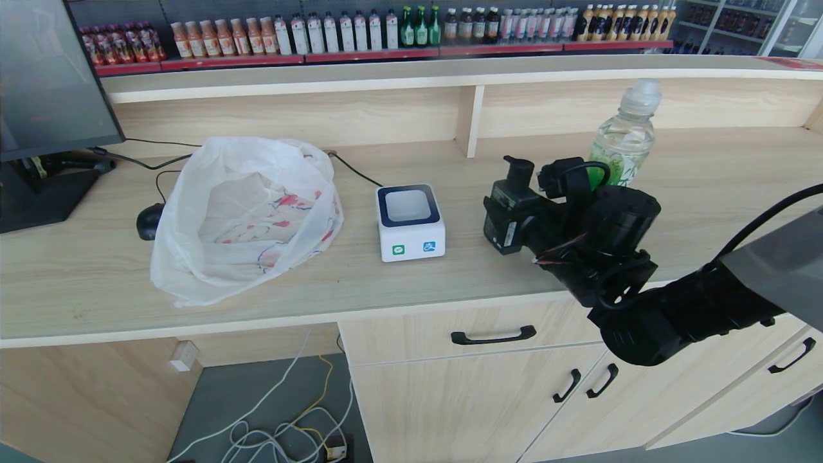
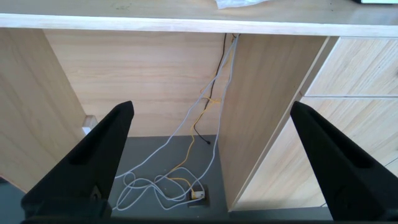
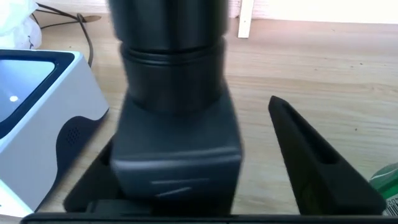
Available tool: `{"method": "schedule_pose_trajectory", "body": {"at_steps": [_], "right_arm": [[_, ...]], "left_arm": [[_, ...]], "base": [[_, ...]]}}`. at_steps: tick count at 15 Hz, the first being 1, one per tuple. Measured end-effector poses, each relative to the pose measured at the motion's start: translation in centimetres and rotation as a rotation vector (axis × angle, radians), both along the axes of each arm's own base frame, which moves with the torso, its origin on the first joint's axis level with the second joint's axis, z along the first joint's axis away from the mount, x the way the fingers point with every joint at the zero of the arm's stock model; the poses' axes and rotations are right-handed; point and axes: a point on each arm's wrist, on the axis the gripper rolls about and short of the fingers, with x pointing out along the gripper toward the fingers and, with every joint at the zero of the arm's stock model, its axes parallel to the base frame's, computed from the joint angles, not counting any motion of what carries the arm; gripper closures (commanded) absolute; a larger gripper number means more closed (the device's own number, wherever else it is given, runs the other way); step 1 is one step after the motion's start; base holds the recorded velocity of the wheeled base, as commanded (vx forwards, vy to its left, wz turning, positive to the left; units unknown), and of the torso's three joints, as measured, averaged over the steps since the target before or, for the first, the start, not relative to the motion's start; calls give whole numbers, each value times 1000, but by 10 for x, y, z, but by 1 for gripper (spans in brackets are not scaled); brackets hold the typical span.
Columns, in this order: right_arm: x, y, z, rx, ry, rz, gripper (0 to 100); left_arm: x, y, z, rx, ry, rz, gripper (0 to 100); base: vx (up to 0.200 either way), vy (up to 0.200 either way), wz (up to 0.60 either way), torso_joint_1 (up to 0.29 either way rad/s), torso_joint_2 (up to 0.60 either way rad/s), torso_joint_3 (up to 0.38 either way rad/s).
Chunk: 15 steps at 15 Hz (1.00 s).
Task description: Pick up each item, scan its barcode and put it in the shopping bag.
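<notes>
My right gripper (image 1: 514,222) hovers over the counter just right of the white scanner (image 1: 409,222), closing on a black bottle (image 1: 511,206) cap-up. In the right wrist view the black bottle (image 3: 174,106) stands between the fingers (image 3: 317,168), with the scanner (image 3: 37,124) beside it. The white plastic shopping bag (image 1: 244,212) lies open on the counter left of the scanner. A clear bottle with a green label (image 1: 627,138) stands behind my right arm. My left gripper (image 2: 208,109) is open and holds nothing, low in front of the gap under the counter.
A monitor (image 1: 51,77) and a black mouse (image 1: 149,222) sit at the counter's left end, with cables behind the bag. A raised shelf (image 1: 450,83) runs along the back. Loose cables (image 2: 180,174) lie on the floor below the counter.
</notes>
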Motion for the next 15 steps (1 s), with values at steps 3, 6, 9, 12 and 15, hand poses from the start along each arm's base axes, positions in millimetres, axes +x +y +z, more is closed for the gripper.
{"method": "schedule_pose_trajectory", "body": {"at_steps": [3, 6, 9, 12, 15], "right_arm": [[0, 0, -1, -1, 3, 1, 100], [0, 0, -1, -1, 3, 1, 100], [-1, 0, -1, -1, 2, 0, 100], [-2, 0, 1, 1, 0, 0, 100], [-6, -3, 6, 16, -3, -32, 100]], "left_arm": [[0, 0, 0, 0, 0, 0, 0], [0, 0, 0, 0, 0, 0, 0], [0, 0, 0, 0, 0, 0, 0], [0, 0, 0, 0, 0, 0, 0], [0, 0, 0, 0, 0, 0, 0]], "base": [[0, 0, 0, 0, 0, 0], [0, 0, 0, 0, 0, 0], [0, 0, 0, 0, 0, 0], [0, 0, 0, 0, 0, 0], [0, 0, 0, 0, 0, 0]]}}
